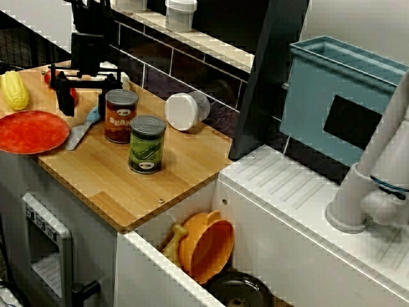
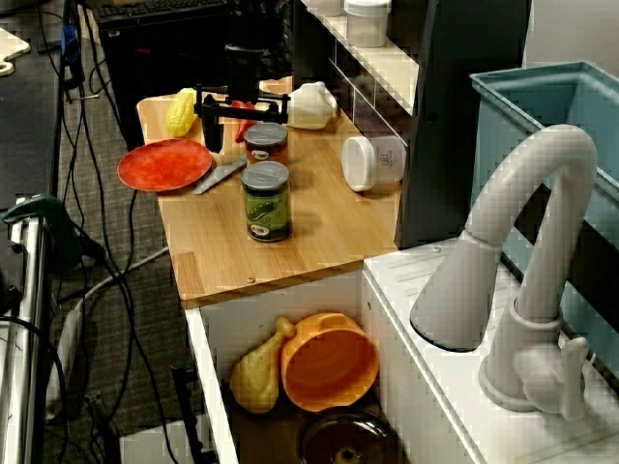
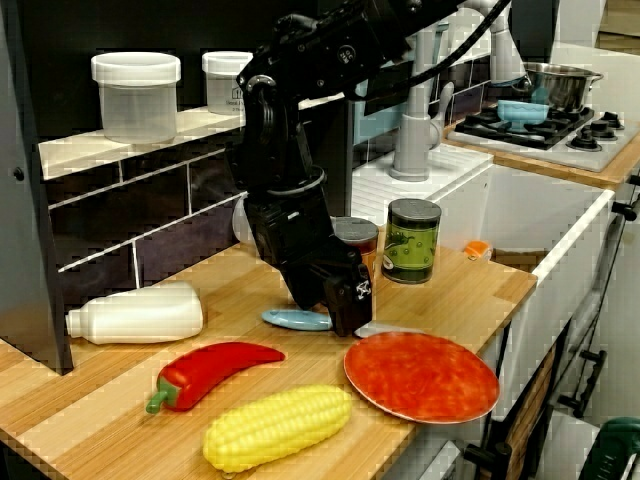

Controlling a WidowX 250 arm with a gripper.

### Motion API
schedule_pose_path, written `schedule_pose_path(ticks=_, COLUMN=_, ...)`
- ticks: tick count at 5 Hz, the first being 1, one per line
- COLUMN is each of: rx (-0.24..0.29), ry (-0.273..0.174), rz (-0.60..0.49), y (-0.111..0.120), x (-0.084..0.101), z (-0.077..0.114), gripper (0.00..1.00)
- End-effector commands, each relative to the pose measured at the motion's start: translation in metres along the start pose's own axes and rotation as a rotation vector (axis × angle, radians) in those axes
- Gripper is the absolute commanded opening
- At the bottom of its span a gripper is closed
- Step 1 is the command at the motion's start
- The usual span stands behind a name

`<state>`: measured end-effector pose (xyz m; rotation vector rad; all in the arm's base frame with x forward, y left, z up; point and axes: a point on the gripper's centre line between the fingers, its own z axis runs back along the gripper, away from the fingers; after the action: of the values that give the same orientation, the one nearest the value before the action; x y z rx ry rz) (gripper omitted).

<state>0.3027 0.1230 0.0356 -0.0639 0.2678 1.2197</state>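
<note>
Gripper: the gripper [image 1: 83, 102] hangs low over the counter [image 1: 185, 166], pointing straight down.
Fingers: the fingers [image 1: 64, 102] are spread wide and hold nothing.
Nearest thing: the knife [image 1: 78, 133] lies flat on the counter, right under the fingertips.
Which way: in the view from the sink end, the blue handle [image 1: 94, 116] sits by the finger next to the red can [image 1: 121, 115], and the blade runs out in front of the gap, towards the plate [image 1: 29, 131].
Long axis: in the view from the plate end, the knife [image 3: 330, 322] runs across the line from finger to finger, not along it.
Contact: a fingertip stands just where handle meets blade. I cannot tell if it touches.
Beside the fingers: the red can is just beside one finger and the plate is near the other.
Behind the fingers: the pepper [image 3: 210, 368] and the corn [image 1: 14, 89].
</note>
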Motion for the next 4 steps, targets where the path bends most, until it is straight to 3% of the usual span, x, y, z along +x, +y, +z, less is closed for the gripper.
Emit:
schedule_pose_path(ticks=1, rx=-0.029, ry=-0.048, rz=0.015, y=-0.0121, x=0.0080, z=0.0085, gripper=1.00)
schedule_pose_path(ticks=2, rx=-0.024, ry=-0.049, rz=0.014, y=-0.0156, x=0.0092, z=0.0063, gripper=1.00)
schedule_pose_path(ticks=3, rx=-0.029, ry=-0.051, rz=-0.001, y=-0.0158, x=0.0084, z=0.0053, gripper=0.00)
schedule_pose_path(ticks=4, rx=-0.032, ry=-0.054, rz=-0.003, y=-0.0148, x=0.0088, z=0.0058, gripper=0.00)
